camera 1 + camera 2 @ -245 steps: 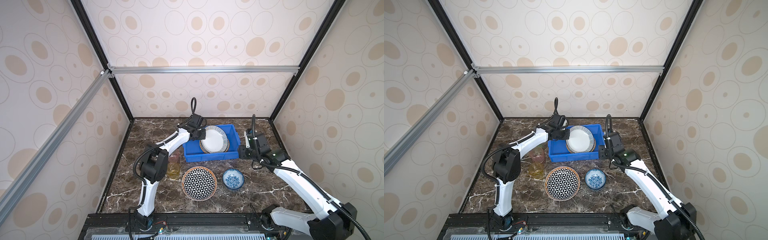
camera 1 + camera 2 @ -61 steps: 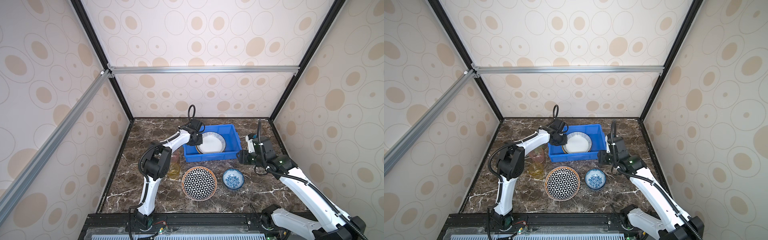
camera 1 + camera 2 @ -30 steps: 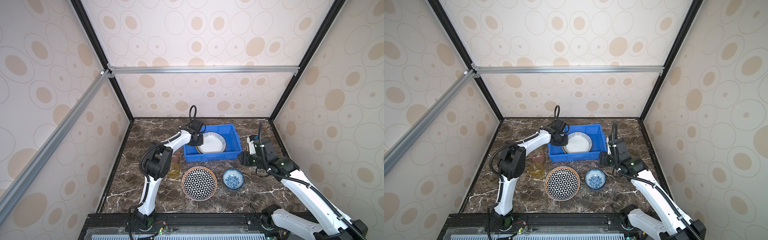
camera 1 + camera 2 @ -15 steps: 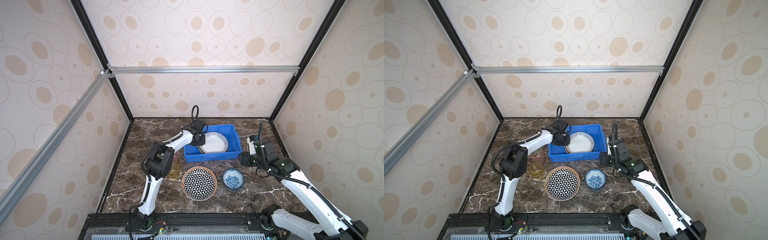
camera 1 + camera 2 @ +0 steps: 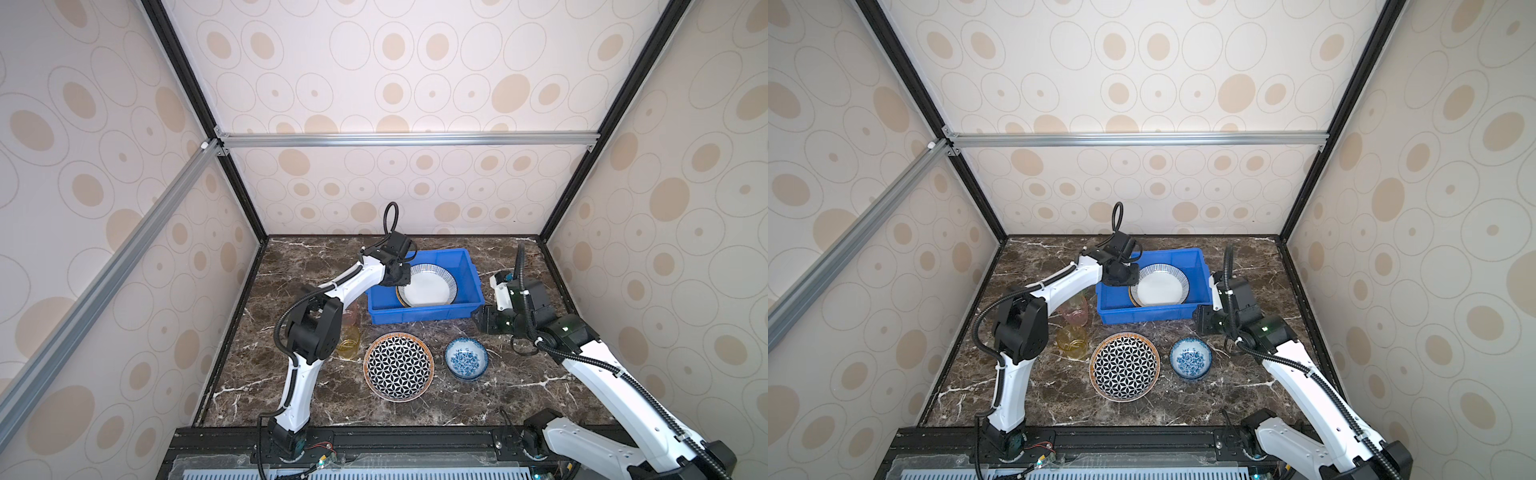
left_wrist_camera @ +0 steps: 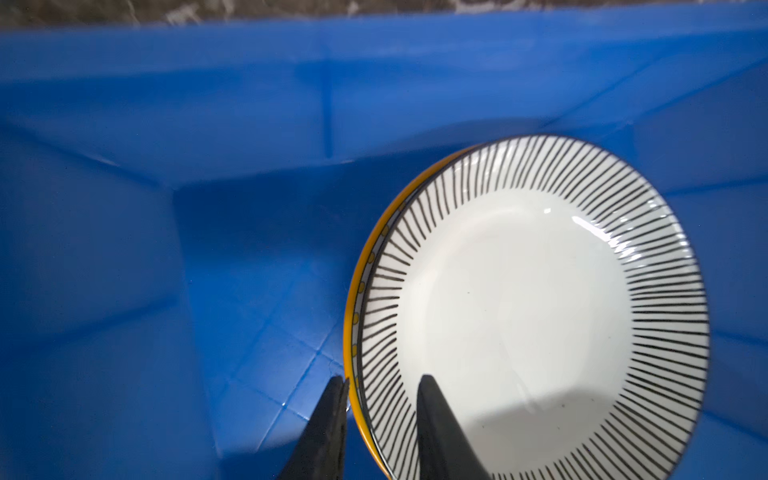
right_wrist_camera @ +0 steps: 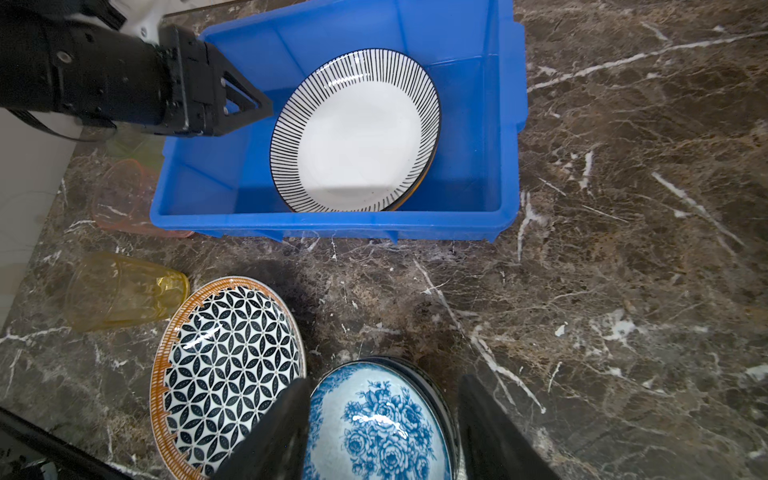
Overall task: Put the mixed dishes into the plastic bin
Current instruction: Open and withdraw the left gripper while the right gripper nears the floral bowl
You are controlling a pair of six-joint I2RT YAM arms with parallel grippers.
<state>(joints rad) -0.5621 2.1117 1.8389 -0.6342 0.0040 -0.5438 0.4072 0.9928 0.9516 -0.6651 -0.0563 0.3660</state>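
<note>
Right hand (image 7: 384, 380): jaws about half open, empty, hovering over small blue-floral ceramic bowl (image 7: 382, 424) on marble bench (image 7: 623, 249); bowl sits between finger lines, nearer this arm. Bright blue plastic bin (image 7: 332, 226) just beyond. Left hand (image 6: 383, 379) astride rim of black-striped white plate (image 6: 519, 311) inside bin; grip unclear.

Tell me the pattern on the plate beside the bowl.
Plate: black-and-white petal lattice, orange rim; clearest in right wrist view.

Both top views look steeply down from high above the front edge onto the whole tabletop (image 5: 291, 266). Each wrist view sits close; all four share the blue bin (image 7: 332, 226).
</note>
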